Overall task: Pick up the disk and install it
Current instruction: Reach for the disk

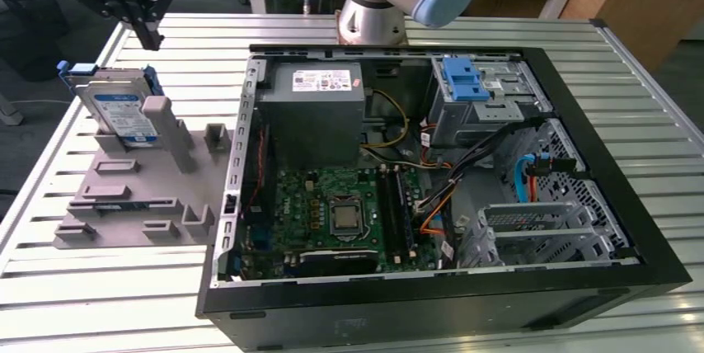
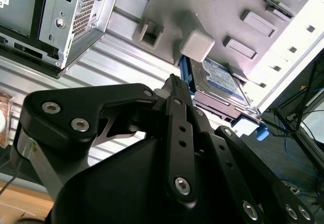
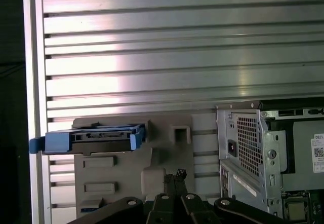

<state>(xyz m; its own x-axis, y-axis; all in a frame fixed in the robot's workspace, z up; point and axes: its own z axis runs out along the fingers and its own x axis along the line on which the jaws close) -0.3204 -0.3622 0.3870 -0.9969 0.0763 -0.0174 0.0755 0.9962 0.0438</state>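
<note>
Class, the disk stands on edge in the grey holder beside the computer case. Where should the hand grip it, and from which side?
Probably the top edge, from above. The disk stands nearly upright, its foot seated in the grey holder and a grey post at one face, leaving the blue-framed top free. Close the hand on the two broad faces above the post.

The disk [image 1: 119, 110] stands on edge in a grey fixture [image 1: 121, 204] near the table's [image 1: 99, 287] far corner on the exterior view's left. The gripper [image 1: 151, 42] hangs just above it, not touching. An open computer case [image 1: 440, 320] lies beside the fixture.
</note>
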